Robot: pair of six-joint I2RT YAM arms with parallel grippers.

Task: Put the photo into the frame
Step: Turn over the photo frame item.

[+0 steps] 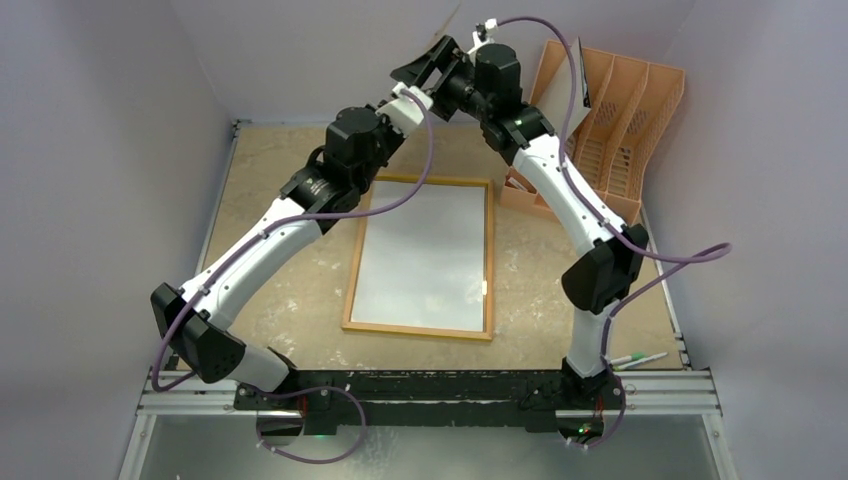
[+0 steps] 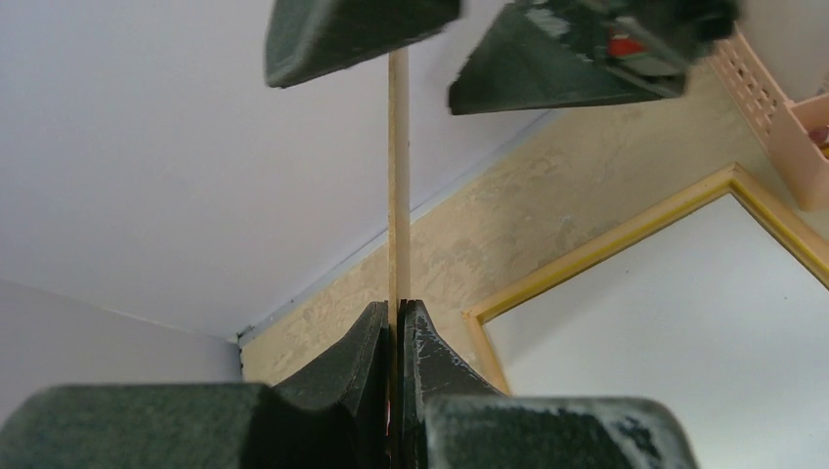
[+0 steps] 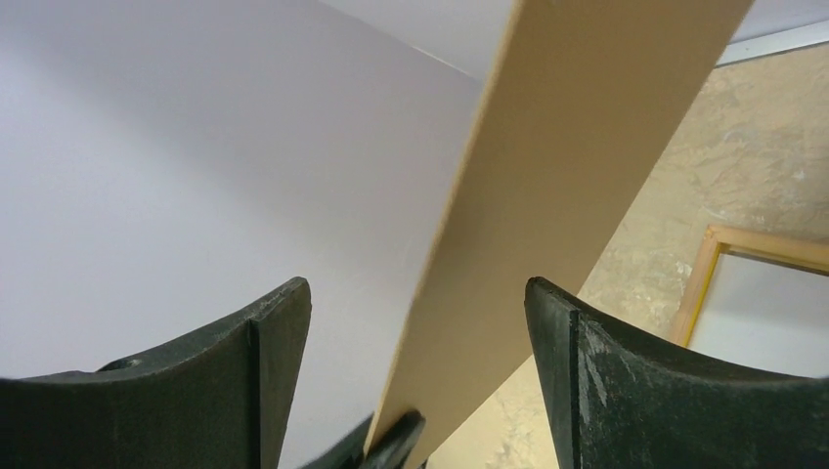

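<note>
Frame [image 1: 417, 330] is lying flat at the middle of the marbled table [image 1: 540, 290], its light wood back facing up. The photo [image 1: 425, 255] is lying inside it with its plain white side showing and is filling the opening.

Both arms are arching up over this pair. The left arm [image 1: 260, 250] is rising from the near left corner and the right arm [image 1: 570, 190] from the near right, and their wrists are meeting high above the frame's far edge. A peach slotted rack [image 1: 625, 110] is standing at the far right, close behind the right forearm.

From above, the two grippers are merging into one dark mass and whatever is between them cannot be made out. The left wrist camera is showing a backing board [image 2: 398, 176] edge-on as a thin tan strip, with the left gripper [image 2: 396, 315] clenching its end. The right wrist camera is showing the same board's broad brown face, tilted. There the right gripper [image 3: 415, 293] is standing spread, one finger passing on each side of the board without touching it.

Two pens [image 1: 640, 358] are lying at the table's near right edge.
</note>
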